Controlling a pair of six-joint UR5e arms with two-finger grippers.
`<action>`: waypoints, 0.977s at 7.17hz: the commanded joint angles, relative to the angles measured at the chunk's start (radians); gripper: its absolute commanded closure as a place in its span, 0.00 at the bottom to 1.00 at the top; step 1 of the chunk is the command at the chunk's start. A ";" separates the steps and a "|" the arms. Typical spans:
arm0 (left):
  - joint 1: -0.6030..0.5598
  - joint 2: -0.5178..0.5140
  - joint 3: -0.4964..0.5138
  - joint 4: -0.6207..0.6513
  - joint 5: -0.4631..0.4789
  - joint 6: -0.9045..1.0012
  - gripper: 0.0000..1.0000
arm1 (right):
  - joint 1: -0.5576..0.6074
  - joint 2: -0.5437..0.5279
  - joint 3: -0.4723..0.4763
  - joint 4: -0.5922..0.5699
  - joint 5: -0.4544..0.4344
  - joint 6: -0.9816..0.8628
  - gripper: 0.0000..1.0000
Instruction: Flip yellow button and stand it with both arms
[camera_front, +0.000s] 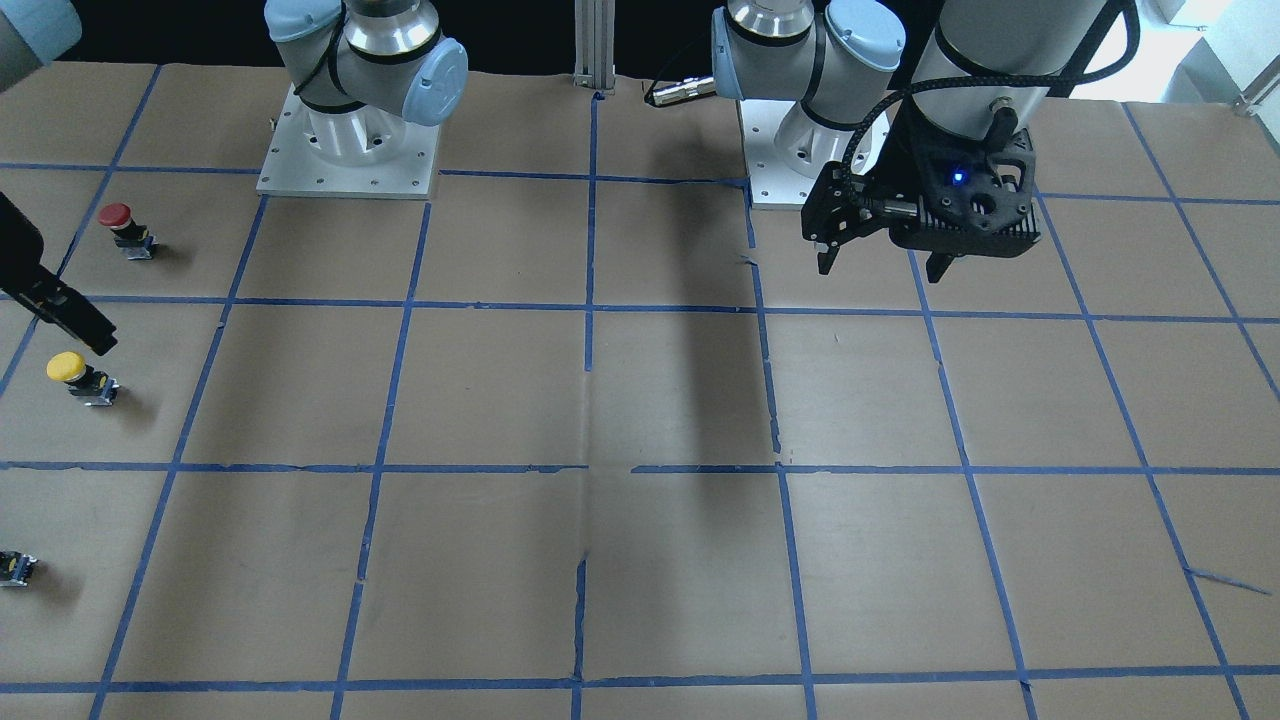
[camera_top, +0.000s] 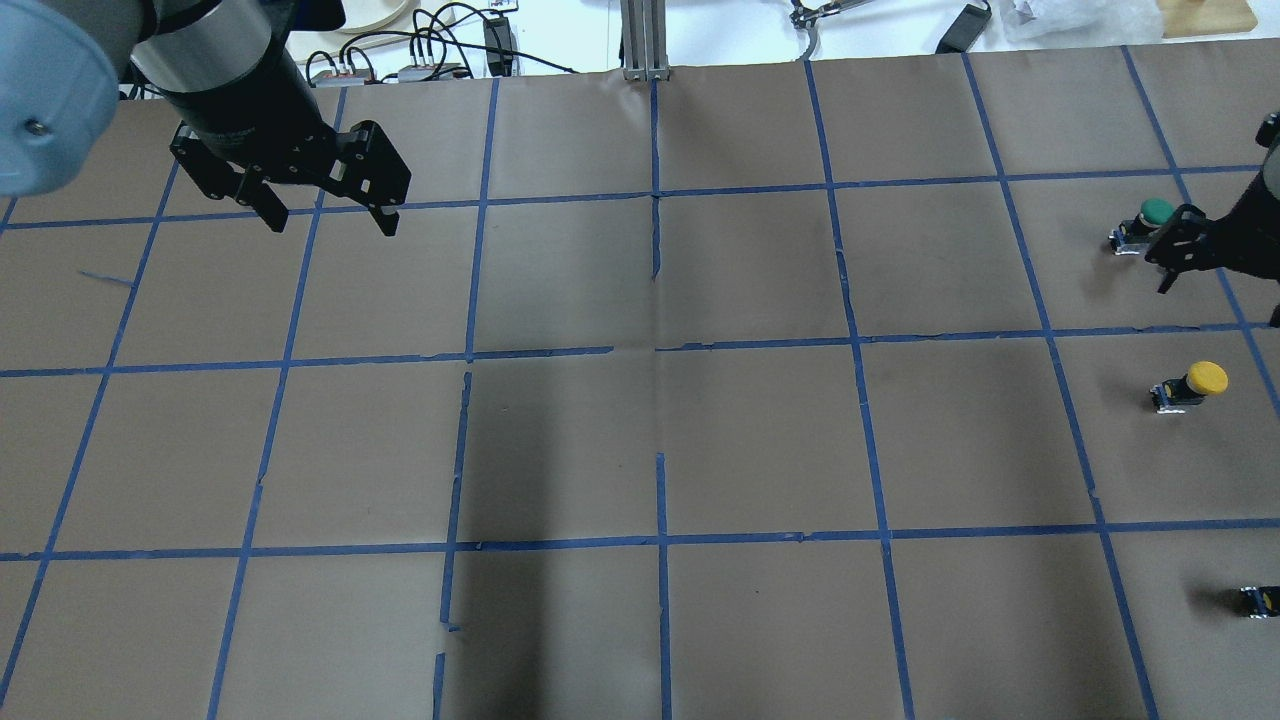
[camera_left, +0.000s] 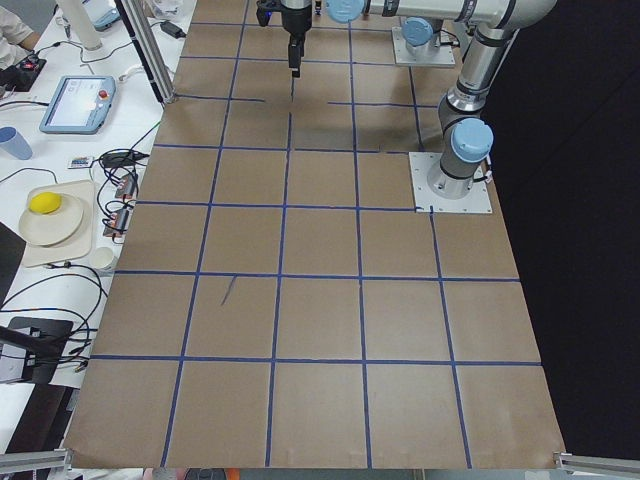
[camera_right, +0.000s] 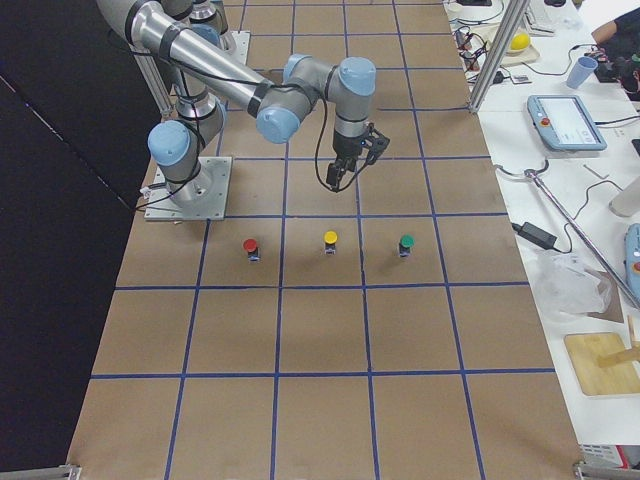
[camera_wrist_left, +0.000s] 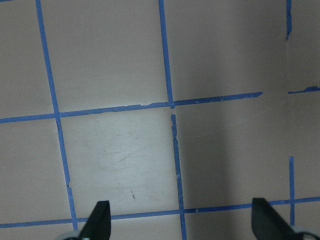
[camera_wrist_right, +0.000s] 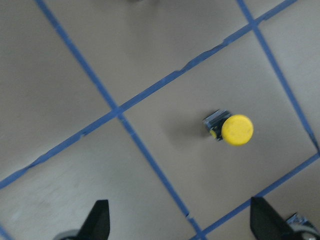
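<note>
The yellow button (camera_front: 80, 378) sits on the brown paper table at the robot's far right, cap up as far as I can tell. It also shows in the overhead view (camera_top: 1190, 385), the right side view (camera_right: 330, 242) and the right wrist view (camera_wrist_right: 231, 129). My right gripper (camera_top: 1220, 300) hangs open and empty in the air above and beside it, not touching; its fingertips (camera_wrist_right: 97, 222) frame the wrist view. My left gripper (camera_top: 330, 222) is open and empty, high over the table's left far side, also seen from the front (camera_front: 880, 268).
A red button (camera_front: 122, 228) and a green button (camera_top: 1145, 222) stand either side of the yellow one, in a row. Blue tape lines grid the table (camera_top: 660, 450).
</note>
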 joint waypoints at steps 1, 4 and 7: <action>0.001 -0.001 0.004 0.000 0.002 0.001 0.00 | 0.164 -0.023 -0.145 0.199 0.071 0.004 0.00; 0.001 -0.001 0.004 0.002 0.002 0.001 0.00 | 0.389 -0.041 -0.204 0.320 0.061 0.003 0.00; 0.001 0.000 0.002 0.002 0.002 0.001 0.00 | 0.423 -0.078 -0.204 0.370 0.065 0.004 0.00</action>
